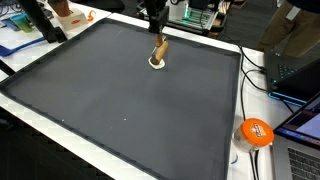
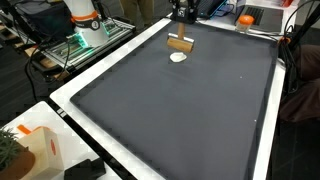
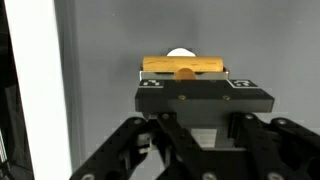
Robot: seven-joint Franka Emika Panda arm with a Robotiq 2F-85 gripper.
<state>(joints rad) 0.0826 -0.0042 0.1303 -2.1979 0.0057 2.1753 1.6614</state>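
Note:
My gripper (image 1: 159, 36) hangs over the far part of a dark grey mat (image 1: 120, 100) and is shut on a light wooden piece (image 1: 160, 48). In an exterior view the wooden piece (image 2: 180, 43) shows a crossbar at its lower end and a stem that runs up into the gripper (image 2: 181, 32). Just under it a small white disc (image 1: 157, 63) lies on the mat (image 2: 190, 110); whether wood and white disc (image 2: 178, 57) touch I cannot tell. In the wrist view the wooden crossbar (image 3: 183, 65) lies across the picture beyond the gripper (image 3: 185, 76), whose body hides the fingertips, and the white disc (image 3: 180, 52) peeks out behind it.
A white table border (image 2: 100, 75) frames the mat. An orange round object (image 1: 255, 132), cables and a laptop (image 1: 300, 70) lie along one side. A white box with orange marks (image 2: 40, 150) stands at a near corner. Lit equipment (image 2: 85, 40) stands off the table.

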